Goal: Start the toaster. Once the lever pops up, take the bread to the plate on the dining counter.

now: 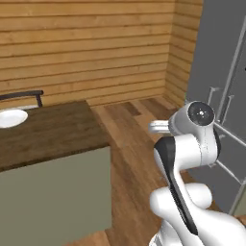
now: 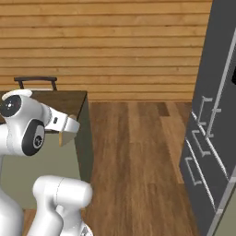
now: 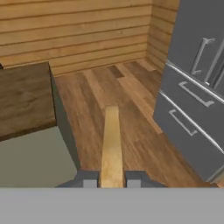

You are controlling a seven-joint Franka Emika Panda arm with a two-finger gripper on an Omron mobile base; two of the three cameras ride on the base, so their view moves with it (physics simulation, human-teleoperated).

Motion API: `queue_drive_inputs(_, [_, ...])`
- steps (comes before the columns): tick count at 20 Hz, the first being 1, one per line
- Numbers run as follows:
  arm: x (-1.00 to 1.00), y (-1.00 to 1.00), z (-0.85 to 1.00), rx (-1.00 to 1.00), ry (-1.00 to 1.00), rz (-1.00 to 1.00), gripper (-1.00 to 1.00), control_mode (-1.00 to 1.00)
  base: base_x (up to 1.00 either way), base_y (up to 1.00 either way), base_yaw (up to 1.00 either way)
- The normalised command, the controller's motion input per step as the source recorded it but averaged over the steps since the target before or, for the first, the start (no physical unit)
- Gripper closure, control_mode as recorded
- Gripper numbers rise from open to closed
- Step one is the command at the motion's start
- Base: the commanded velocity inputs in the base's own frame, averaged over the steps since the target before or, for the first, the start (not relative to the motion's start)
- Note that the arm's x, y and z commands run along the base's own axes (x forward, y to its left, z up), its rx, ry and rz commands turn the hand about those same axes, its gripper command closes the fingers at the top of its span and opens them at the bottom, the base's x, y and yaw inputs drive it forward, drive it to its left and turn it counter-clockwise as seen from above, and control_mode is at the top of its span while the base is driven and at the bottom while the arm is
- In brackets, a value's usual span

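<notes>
Floor: a wide strip of brown wooden planks is left open between the counter and the grey cabinets, running back to the wall.
Wall: horizontal pale wooden boards are seen across the back, meeting a side wall at a corner on the right.
Grey cabinets: tall, flat, smooth grey fronts with thin bar handles are set along the right edge of the open strip.
Dining counter: a dark brown wooden slab with a straight front edge and a square near corner is carried on plain sage-green side panels; its corner borders the open floor on the left.
Chair: a dark curved backrest is seen behind the far edge of the counter.
Plate: a round, plain white plate is set on the counter top near its far left edge, well apart from the bread.
Bread: a flat tan slice is seen edge-on, held out above the open floor just beside the counter corner.
Gripper: the two dark fingers are closed on the near end of the bread, one on each face.
</notes>
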Motion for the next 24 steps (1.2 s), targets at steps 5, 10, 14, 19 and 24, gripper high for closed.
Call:
queue_drive_inputs(5, [0.0,0.0,0.0,0.0,0.0,0.0,1.0,1.0,0.75,-0.81,0.38])
queue_drive_inputs(10, [0.0,0.0,0.0,0.0,0.0,0.0,1.0,1.0,0.73,-0.74,0.35])
queue_drive_inputs(14, [0.0,0.0,0.0,0.0,0.0,0.0,1.0,1.0,0.92,-0.51,0.27])
queue_drive_inputs(19, [0.0,0.0,0.0,0.0,0.0,0.0,1.0,1.0,1.0,-0.26,0.2])
queue_drive_inputs(24, [0.0,0.0,0.0,0.0,0.0,0.0,1.0,1.0,1.0,-0.22,0.16])
